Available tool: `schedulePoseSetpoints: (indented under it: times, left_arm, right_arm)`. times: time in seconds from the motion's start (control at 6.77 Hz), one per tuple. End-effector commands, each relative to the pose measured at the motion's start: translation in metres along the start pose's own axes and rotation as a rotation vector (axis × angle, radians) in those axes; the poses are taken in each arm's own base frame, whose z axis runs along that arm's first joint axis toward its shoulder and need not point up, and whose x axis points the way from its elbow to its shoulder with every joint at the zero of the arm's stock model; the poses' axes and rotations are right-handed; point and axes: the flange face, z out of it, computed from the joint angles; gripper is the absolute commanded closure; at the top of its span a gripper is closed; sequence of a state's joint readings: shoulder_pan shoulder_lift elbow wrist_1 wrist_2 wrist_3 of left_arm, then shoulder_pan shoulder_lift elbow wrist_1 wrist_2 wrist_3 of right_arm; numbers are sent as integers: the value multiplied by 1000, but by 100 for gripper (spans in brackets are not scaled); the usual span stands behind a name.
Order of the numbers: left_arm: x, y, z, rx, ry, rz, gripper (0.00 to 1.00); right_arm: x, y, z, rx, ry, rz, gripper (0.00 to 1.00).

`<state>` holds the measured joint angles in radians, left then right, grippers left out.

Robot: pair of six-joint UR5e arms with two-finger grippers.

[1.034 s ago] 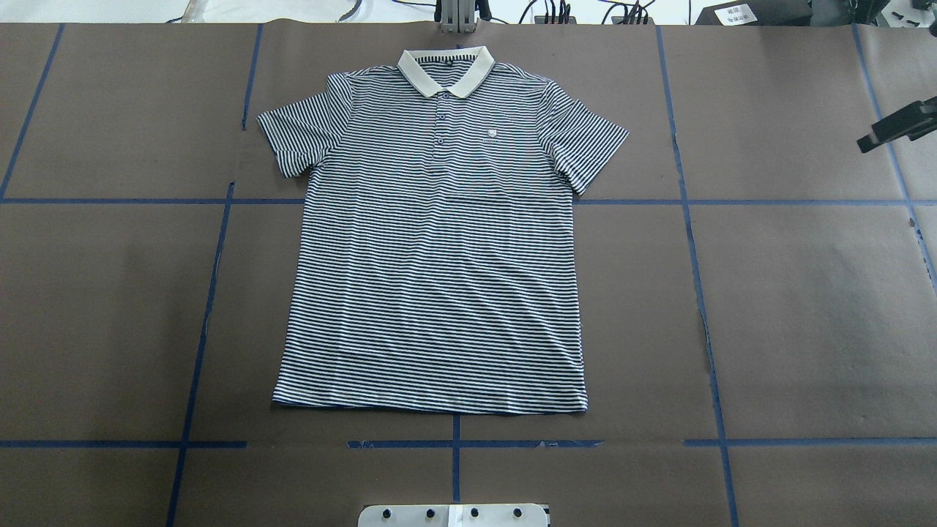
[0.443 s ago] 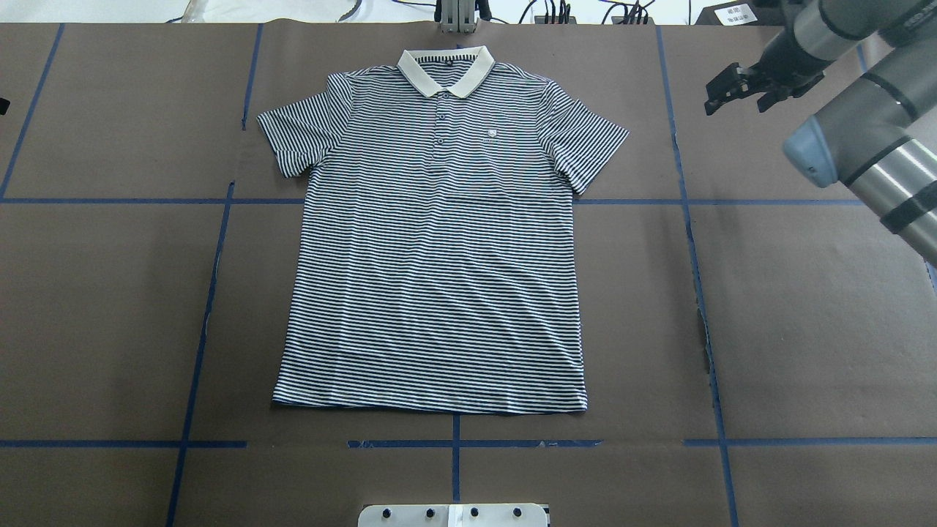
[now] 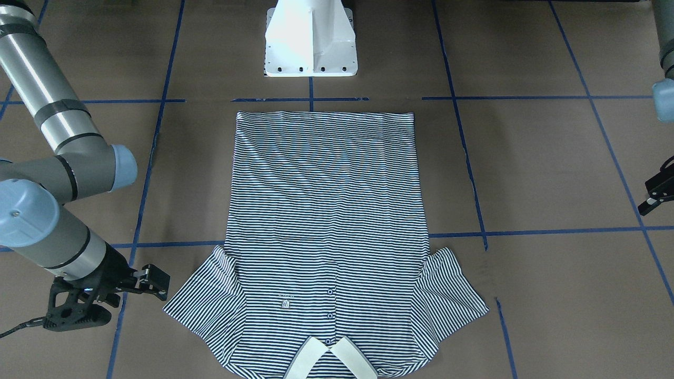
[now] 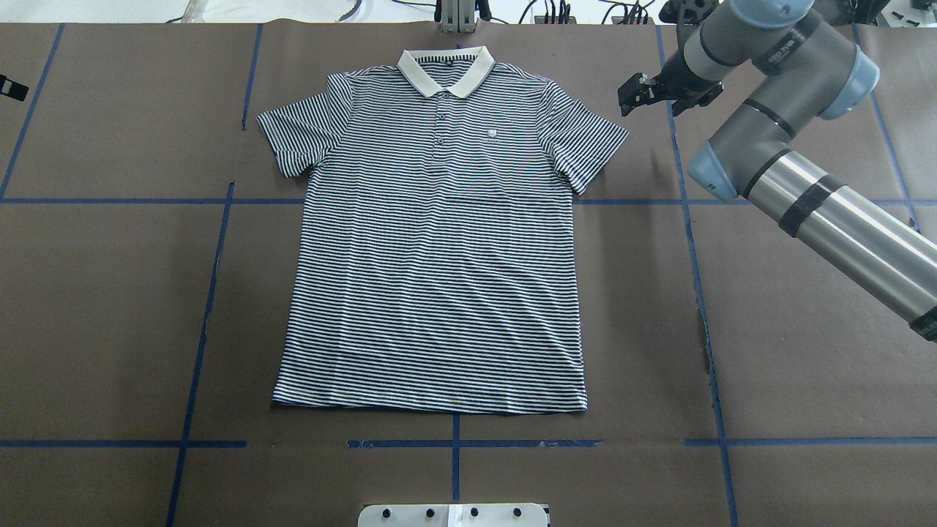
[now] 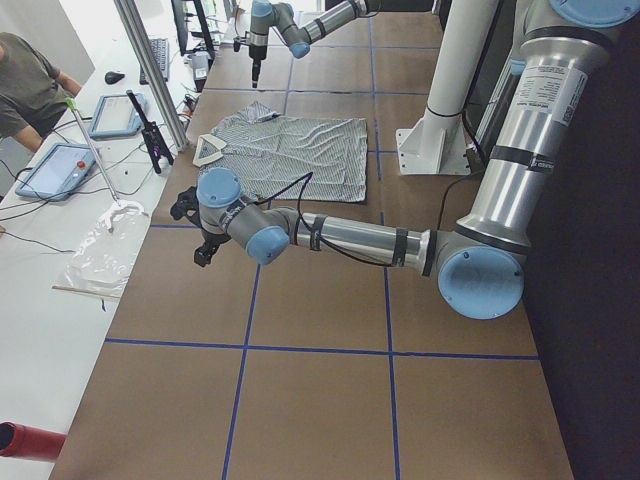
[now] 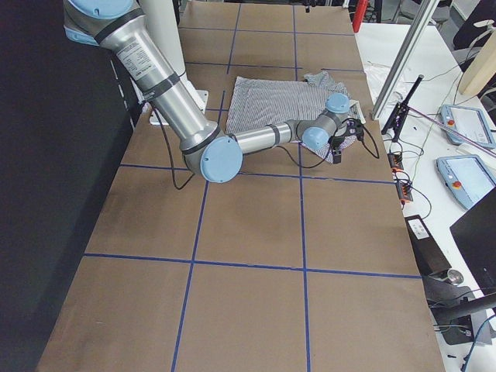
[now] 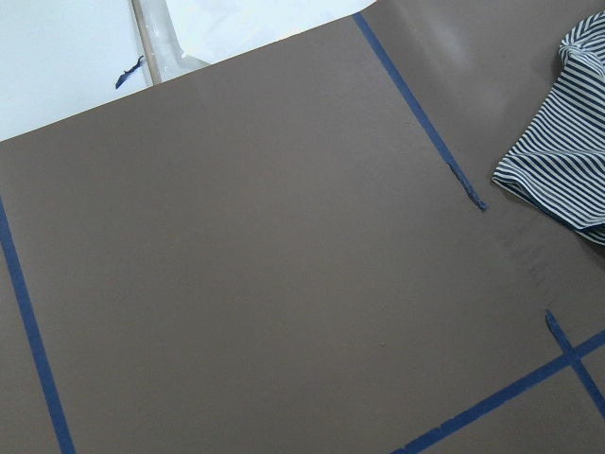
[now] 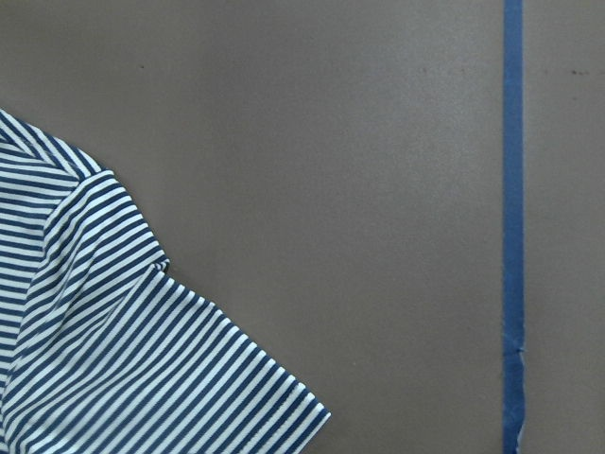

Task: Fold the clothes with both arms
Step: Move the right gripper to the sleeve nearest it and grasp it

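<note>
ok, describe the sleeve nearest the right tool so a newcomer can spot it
On the brown taped table, the striped polo shirt lies flat, collar away from the robot. The sleeve is the one on the robot's right, beside the right tool. Unlike the other sleeve, it is on the chest-logo side.

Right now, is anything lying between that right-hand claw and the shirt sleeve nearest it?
Nothing. Only bare brown table cover separates the right gripper from the polo shirt's sleeve, clearest in the overhead view.
</note>
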<state>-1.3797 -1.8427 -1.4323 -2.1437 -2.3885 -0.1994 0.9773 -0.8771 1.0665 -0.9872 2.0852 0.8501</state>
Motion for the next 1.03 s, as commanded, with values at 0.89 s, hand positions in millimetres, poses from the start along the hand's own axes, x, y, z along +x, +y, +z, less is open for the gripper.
schedulePoseSetpoints:
  times: [0.89]
  left_arm:
    - [6,-5,-3,9,7,-6,0]
  right_arm:
    - [-26,13,60,-29,87,-9,17]
